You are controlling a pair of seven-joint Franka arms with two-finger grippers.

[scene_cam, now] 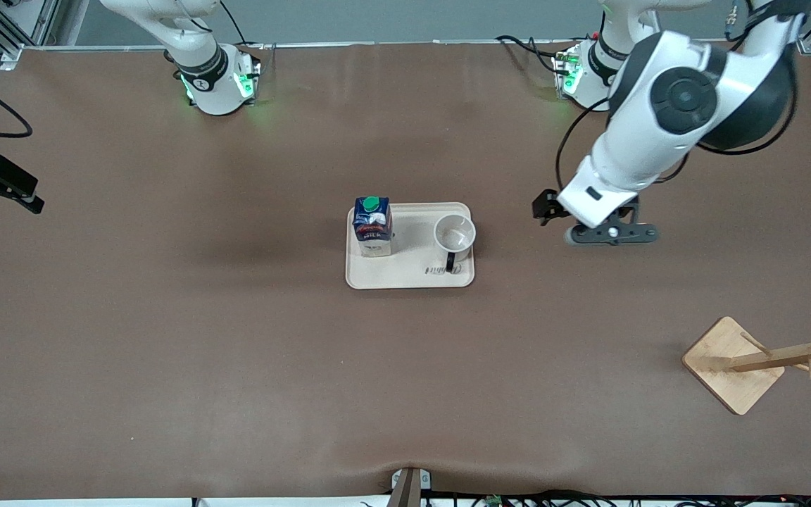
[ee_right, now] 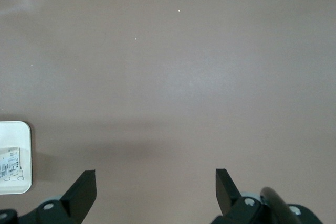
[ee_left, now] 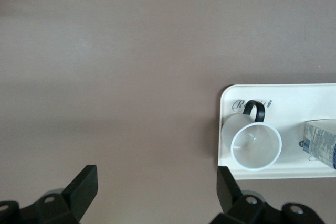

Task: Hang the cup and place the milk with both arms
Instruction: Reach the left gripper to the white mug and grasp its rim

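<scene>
A matte brown covering spreads over the whole tabletop, smooth apart from faint creases and a soft sheen toward the arms' bases, and its edge nearest the front camera shows a small clamp and a run of dark cables. Metal framing and grey wall panels border the scene along the top, where the two arm bases glow green. Near the middle sits a cream tray with rounded corners and a bit of black script printed on it. The milk stands upright in the tray at the end toward the right arm, green cap up; the cup stands upright at the tray's other end, mouth up and empty, its black handle pointing toward the front camera. The two stand apart with bare tray between them. A wooden cup rack with a square base and pegs rests near the left arm's end of the tabletop, nearer to the front camera than the tray and well apart from it. The left end effector hovers over bare covering beside the tray's cup end, fingers spread wide with nothing between them. The right end effector is likewise spread wide and holding nothing, over bare covering toward the right arm's end, with a corner of the tray just visible in its wrist view
</scene>
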